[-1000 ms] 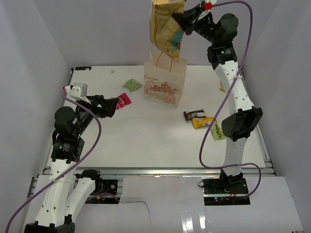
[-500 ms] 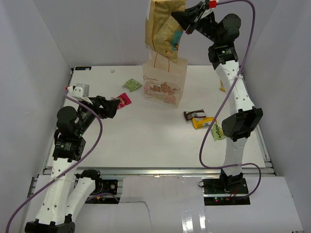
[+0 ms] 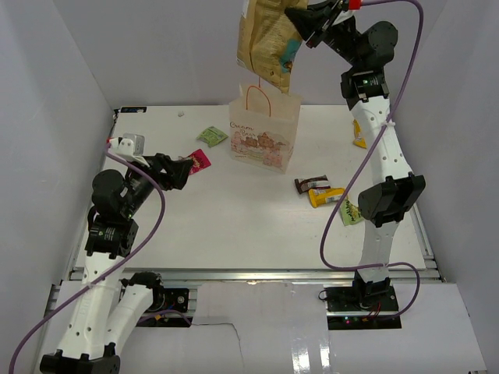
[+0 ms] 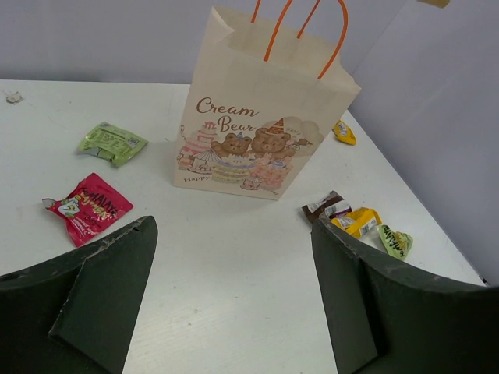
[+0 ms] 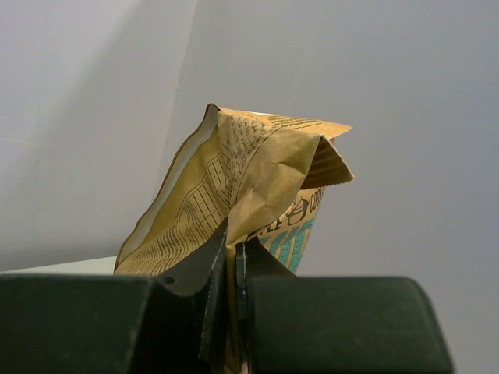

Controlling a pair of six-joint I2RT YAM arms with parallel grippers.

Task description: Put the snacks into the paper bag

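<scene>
The cream paper bag (image 3: 263, 136) with orange handles stands upright at the back middle of the table. High above its mouth hangs the large tan-yellow snack bag (image 3: 267, 43), pinched at its edge by my right gripper (image 3: 300, 22), which is shut on it (image 5: 257, 179). My left gripper (image 3: 181, 171) hovers open and empty over the left of the table. Loose snacks lie around: a magenta packet (image 4: 87, 207), a green packet (image 4: 112, 142), a brown bar wrapper (image 4: 328, 208), a yellow pouch (image 4: 357, 222), another green packet (image 4: 394, 239) and a yellow pouch (image 4: 342, 132) at the far right.
White walls close in the table on the left, back and right. The right arm's lower links (image 3: 382, 202) stand over the table's right side beside the brown, yellow and green packets. A small white scrap (image 4: 12, 97) lies at the back left.
The right gripper has lifted the tan-yellow bag higher and slightly right, so it now hangs free of the paper bag's handles. The left arm has barely moved.
</scene>
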